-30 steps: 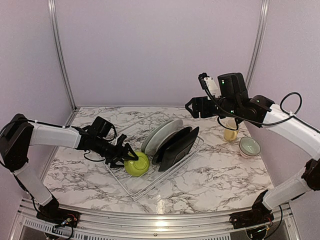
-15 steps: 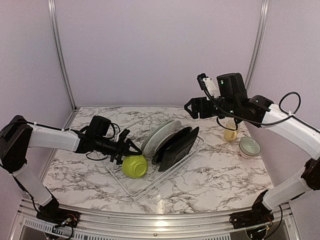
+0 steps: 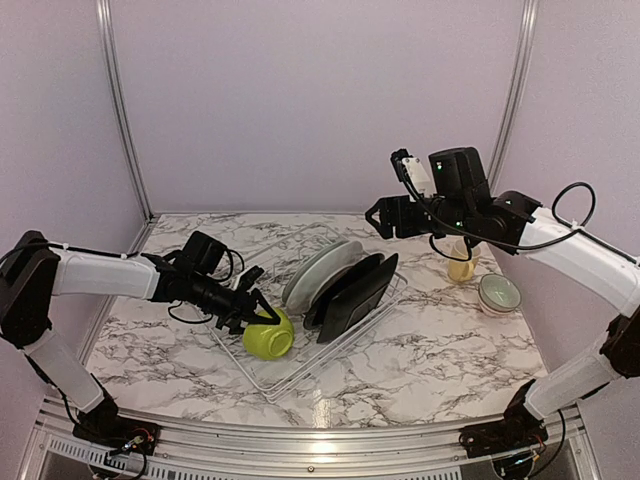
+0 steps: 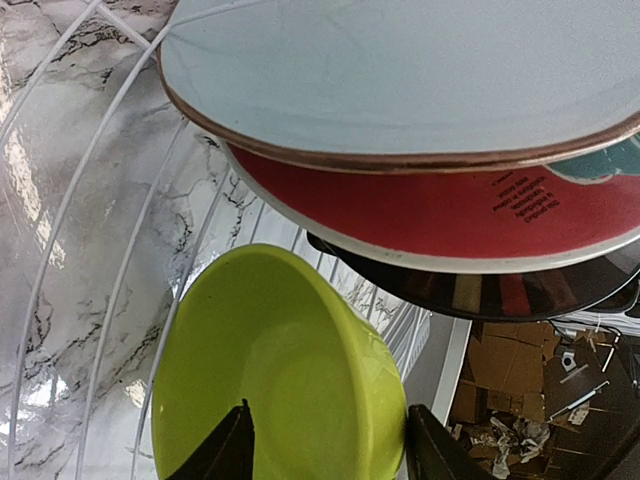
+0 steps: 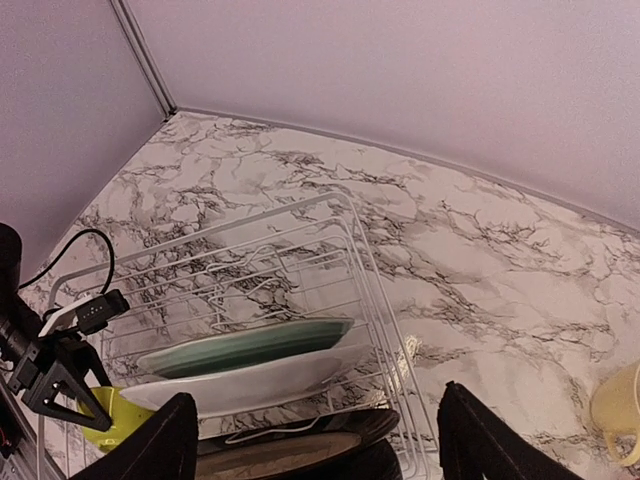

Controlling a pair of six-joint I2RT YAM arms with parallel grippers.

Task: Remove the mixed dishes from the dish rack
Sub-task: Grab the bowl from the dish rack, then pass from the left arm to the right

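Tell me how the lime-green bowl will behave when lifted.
The lime-green bowl looks rigid and glossy, so it may slip or swivel in the left gripper, whose fingers straddle just one wall. Tilted beside the leaning plates, it could clink them.

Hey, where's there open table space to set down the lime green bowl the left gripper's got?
Bare marble table runs between the dish rack and the near edge, widest at the front right. Another open patch lies left of the rack, by the left arm. Crowded: the far right, where the pale yellow mug and pale grey-green bowl sit.
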